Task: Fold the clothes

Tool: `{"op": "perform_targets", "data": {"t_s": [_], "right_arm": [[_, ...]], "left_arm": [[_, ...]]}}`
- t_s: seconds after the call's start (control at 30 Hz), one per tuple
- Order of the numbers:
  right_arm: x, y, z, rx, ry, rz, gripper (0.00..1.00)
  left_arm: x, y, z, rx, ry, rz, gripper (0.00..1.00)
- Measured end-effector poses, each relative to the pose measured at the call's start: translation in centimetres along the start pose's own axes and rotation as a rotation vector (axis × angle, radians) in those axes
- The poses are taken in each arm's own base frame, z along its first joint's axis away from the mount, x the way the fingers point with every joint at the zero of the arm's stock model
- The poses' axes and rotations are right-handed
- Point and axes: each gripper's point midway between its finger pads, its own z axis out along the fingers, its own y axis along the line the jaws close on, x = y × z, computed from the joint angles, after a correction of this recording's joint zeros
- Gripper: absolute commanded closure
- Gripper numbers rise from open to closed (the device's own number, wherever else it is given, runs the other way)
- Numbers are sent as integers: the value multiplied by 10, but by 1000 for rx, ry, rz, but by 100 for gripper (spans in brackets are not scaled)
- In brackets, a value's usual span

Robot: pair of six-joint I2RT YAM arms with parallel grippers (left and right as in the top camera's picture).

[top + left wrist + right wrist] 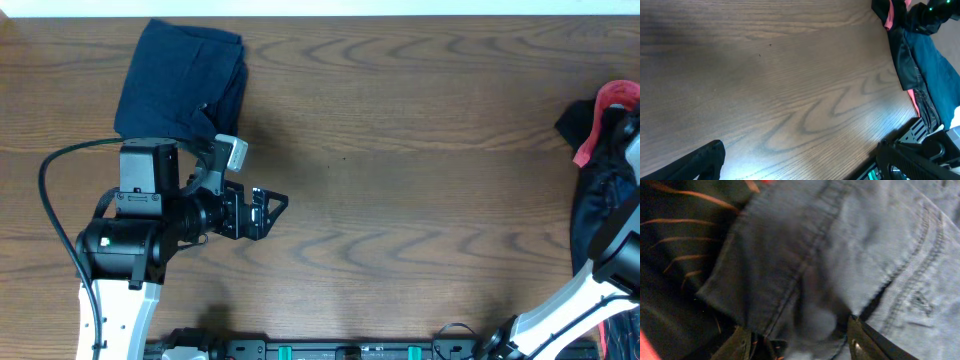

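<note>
My left tool [272, 204] gapes wide above the worktop [420, 150], near the folded navy bundle [180, 85] at its far-left corner. My right tool [800, 342] straddles a denim fold [805, 255] in the pile [592, 205] at the worktop's right edge; whether it grips, I cannot tell.

overhead straight down; left wrist low, same table [790, 75]; right wrist against clothes [880, 255]

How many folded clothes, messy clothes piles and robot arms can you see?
Folded navy bundle: 1
Messy pile of clothes: 1
Robot arms: 2, the left arm and the right arm
Total: 4
</note>
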Motion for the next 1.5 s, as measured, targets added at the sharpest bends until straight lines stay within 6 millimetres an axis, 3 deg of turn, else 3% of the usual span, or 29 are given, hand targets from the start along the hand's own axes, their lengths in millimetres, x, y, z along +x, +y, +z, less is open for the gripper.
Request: {"op": "perform_targets", "data": {"t_s": [0.07,0.13,0.23,0.27,0.37,0.5,0.83,1.07,1.2,1.5], "right_arm": [[1,-8,3,6,9,14,47],[2,-11,4,6,17,25,57],[3,-14,5,7,27,45,59],[3,-15,5,5,27,52,56],[2,-13,6,-17,26,59,34],[1,-4,6,-86,28,37,26],[0,-2,10,-229,39,2,25],[-8,-7,7,-441,12,-5,23],[-4,-23,12,-427,33,21,22],[-5,-36,15,-424,38,76,21]], "left_arm": [[0,0,0,0,0,0,2],[0,0,0,0,0,0,2],[0,0,0,0,0,0,2],[0,0,0,0,0,0,2],[0,0,0,0,0,0,2],[0,0,0,0,0,0,2],[0,0,0,0,1,0,2],[0,0,0,0,0,0,2],[0,0,0,0,-1,0,2],[-1,0,0,0,-3,2,2]]}}
